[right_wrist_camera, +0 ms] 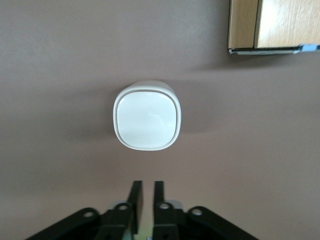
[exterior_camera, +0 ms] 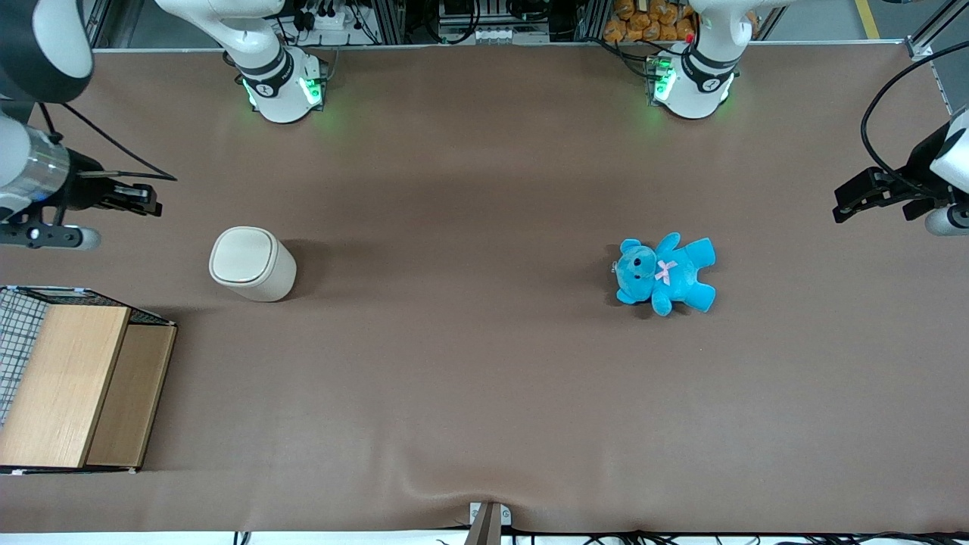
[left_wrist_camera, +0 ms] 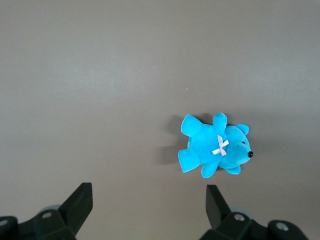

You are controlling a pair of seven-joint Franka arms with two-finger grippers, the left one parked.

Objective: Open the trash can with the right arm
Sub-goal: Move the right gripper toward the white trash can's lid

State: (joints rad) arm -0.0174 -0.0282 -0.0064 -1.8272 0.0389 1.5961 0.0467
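The cream-white trash can [exterior_camera: 251, 263] stands upright on the brown table toward the working arm's end, its flat lid down. In the right wrist view the trash can [right_wrist_camera: 147, 121] is seen from above, with the lid closed. My right gripper [exterior_camera: 151, 201] hangs above the table, off to the side of the can and not touching it. In the right wrist view the gripper [right_wrist_camera: 147, 184] points toward the can with bare table between them. Its fingers are shut with only a narrow slit between them and hold nothing.
A wooden box [exterior_camera: 76, 386] with a wire basket [exterior_camera: 15, 333] beside it stands nearer the front camera than the can; the box also shows in the right wrist view [right_wrist_camera: 270, 25]. A blue teddy [exterior_camera: 666, 272] lies toward the parked arm's end, also in the left wrist view [left_wrist_camera: 215, 147].
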